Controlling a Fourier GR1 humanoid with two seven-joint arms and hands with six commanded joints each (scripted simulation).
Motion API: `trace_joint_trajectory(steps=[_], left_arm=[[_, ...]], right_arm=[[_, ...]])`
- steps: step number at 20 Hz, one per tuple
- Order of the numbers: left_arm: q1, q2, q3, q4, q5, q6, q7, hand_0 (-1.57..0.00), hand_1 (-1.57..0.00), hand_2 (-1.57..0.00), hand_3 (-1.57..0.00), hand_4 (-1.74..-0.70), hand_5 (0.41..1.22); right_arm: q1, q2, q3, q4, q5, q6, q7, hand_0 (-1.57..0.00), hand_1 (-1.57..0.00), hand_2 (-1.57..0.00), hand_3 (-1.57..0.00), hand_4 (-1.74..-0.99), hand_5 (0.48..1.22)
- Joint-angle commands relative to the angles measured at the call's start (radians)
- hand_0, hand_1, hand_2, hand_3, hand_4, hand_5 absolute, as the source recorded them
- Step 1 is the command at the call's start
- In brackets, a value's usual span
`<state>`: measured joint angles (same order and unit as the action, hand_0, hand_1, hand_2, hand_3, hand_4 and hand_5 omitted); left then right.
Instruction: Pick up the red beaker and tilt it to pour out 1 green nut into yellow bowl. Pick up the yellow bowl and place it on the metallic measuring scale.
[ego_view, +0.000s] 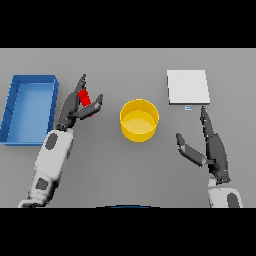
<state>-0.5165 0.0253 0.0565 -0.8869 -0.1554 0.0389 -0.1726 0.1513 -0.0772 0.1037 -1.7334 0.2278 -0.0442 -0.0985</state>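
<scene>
While the left arm reaches up and away from the lower left of the table (100, 165), its left hand (75, 107) stands at the red beaker (85, 98), fingers stretched along the beaker's far-left side and the thumb hooked toward it from the right, so that the beaker sits between them, not yet gripped. Only the upper part of the beaker shows red above the dark fingers; whether it rests on the table or is lifted cannot be told from this view. Just left of this hand lies a blue tray (12, 107), its near right corner covered by the forearm.

The yellow bowl (139, 120) sits upright near the middle of the table, between the two hands and touching neither. The nut cannot be made out in it or in the beaker.

The right arm comes in from the lower right, and the right hand (212, 147) is held edge-on with its fingers straight and pressed together, pointing away toward the metallic measuring scale (187, 86), the thumb spread out to the left. The fingertips end just short of the scale's near edge.
</scene>
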Motion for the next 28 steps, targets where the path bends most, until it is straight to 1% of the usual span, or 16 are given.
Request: trace_joint_trajectory(steps=[1, 2, 3, 4, 5, 7, 8, 11, 12, 14, 15, 17, 21, 23, 26, 28], left_arm=[[-0.016, -0.005, 0.014, 0.017, 0.011, 0.007, -0.005, 0.00, -0.03, -0.07, -0.03, -1.38, 0.724], [-0.025, -0.005, 0.028, 0.023, 0.022, 0.012, -0.008, -0.12, -0.15, -0.18, -0.12, -1.41, 0.750], [-0.023, -0.016, 0.040, 0.046, 0.031, 0.018, -0.020, -0.29, -0.33, -0.36, -0.29, -1.45, 0.783], [-0.033, -0.025, 0.040, 0.057, 0.023, 0.041, -0.003, -0.44, -0.48, -0.52, -0.55, -1.45, 0.871], [-0.048, -0.022, 0.037, 0.067, 0.008, 0.058, -0.009, -0.66, -0.70, -0.73, -0.72, -1.50, 0.941], [-0.064, -0.011, 0.029, 0.086, -0.008, 0.054, -0.008, -0.99, -1.01, -1.03, -0.93, -1.57, 1.042], [-0.072, -0.009, 0.019, 0.092, -0.013, 0.051, -0.006, -1.11, -1.12, -1.14, -0.97, -1.60, 1.078], [-0.055, -0.014, 0.002, 0.074, -0.020, 0.034, -0.012, -1.33, -1.34, -1.35, -1.27, -1.52, 1.148], [-0.052, -0.024, 0.001, 0.066, -0.026, 0.046, -0.004, -1.38, -1.39, -1.40, -1.33, -1.51, 1.162], [-0.051, -0.030, 0.005, 0.044, -0.011, 0.060, 0.006, -1.45, -1.45, -1.46, -1.41, -1.59, 1.151], [-0.058, -0.033, 0.014, 0.041, 0.005, 0.068, -0.009, -1.47, -1.48, -1.48, -1.45, -1.62, 1.140], [-0.050, -0.034, 0.021, 0.003, 0.030, 0.083, -0.022, -1.51, -1.51, -1.51, -1.49, -1.66, 1.128], [-0.049, -0.015, -0.017, -0.075, 0.022, 0.103, 0.007, -1.55, -1.55, -1.55, -1.54, -1.71, 1.114], [-0.048, 0.002, -0.069, -0.122, -0.014, 0.102, 0.033, -1.55, -1.56, -1.56, -1.55, -1.72, 1.114], [-0.091, 0.060, -0.169, -0.159, -0.108, 0.067, 0.178, -1.56, -1.56, -1.56, -1.56, -1.73, 1.124], [-0.098, 0.080, -0.218, -0.175, -0.150, 0.053, 0.207, -1.56, -1.56, -1.56, -1.56, -1.73, 1.122]], right_arm=[[-0.004, -0.001, -0.001, -0.001, -0.002, 0.001, 0.013, 0.00, 0.00, 0.00, 0.00, -1.259, 0.642], [-0.006, 0.007, 0.004, 0.003, 0.001, -0.002, 0.012, 0.00, 0.00, 0.00, 0.00, -1.260, 0.642], [-0.004, 0.004, 0.000, 0.000, 0.006, -0.008, 0.012, 0.00, 0.00, 0.00, 0.00, -1.258, 0.644], [0.006, 0.003, 0.000, -0.006, 0.007, -0.010, -0.003, 0.00, 0.00, 0.00, 0.00, -1.257, 0.645], [-0.004, -0.001, -0.003, -0.002, 0.007, -0.009, 0.008, 0.00, 0.00, 0.00, 0.00, -1.255, 0.644], [0.005, -0.001, -0.005, -0.005, -0.002, -0.004, -0.003, 0.00, 0.00, 0.00, 0.00, -1.254, 0.645], [0.008, 0.005, -0.001, -0.005, 0.001, -0.007, -0.002, 0.00, 0.00, 0.00, 0.00, -1.252, 0.644], [0.009, -0.001, -0.009, 0.002, -0.016, 0.005, -0.002, 0.00, 0.00, 0.00, 0.00, -1.259, 0.646], [0.017, 0.002, -0.002, -0.014, -0.009, 0.002, 0.000, 0.00, 0.00, 0.00, 0.00, -1.257, 0.645], [0.020, 0.002, -0.004, -0.024, -0.017, 0.005, 0.003, 0.00, 0.00, 0.00, 0.00, -1.257, 0.643], [0.014, 0.009, -0.006, -0.012, -0.020, 0.003, 0.009, 0.00, 0.00, 0.00, 0.00, -1.260, 0.643], [0.007, 0.003, -0.010, 0.000, -0.009, -0.007, 0.003, 0.00, 0.00, 0.00, 0.00, -1.258, 0.646], [0.001, -0.005, -0.004, 0.004, 0.003, -0.001, -0.007, 0.00, 0.00, 0.00, 0.00, -1.263, 0.652], [0.010, -0.003, 0.003, 0.009, 0.012, -0.002, -0.025, 0.00, 0.00, 0.00, 0.00, -1.262, 0.658], [0.016, -0.018, -0.004, -0.018, 0.014, -0.003, -0.022, 0.00, 0.00, 0.00, 0.00, -1.253, 0.666], [0.020, -0.017, 0.003, -0.012, 0.024, -0.002, -0.014, 0.00, 0.00, 0.00, 0.00, -1.256, 0.674]])
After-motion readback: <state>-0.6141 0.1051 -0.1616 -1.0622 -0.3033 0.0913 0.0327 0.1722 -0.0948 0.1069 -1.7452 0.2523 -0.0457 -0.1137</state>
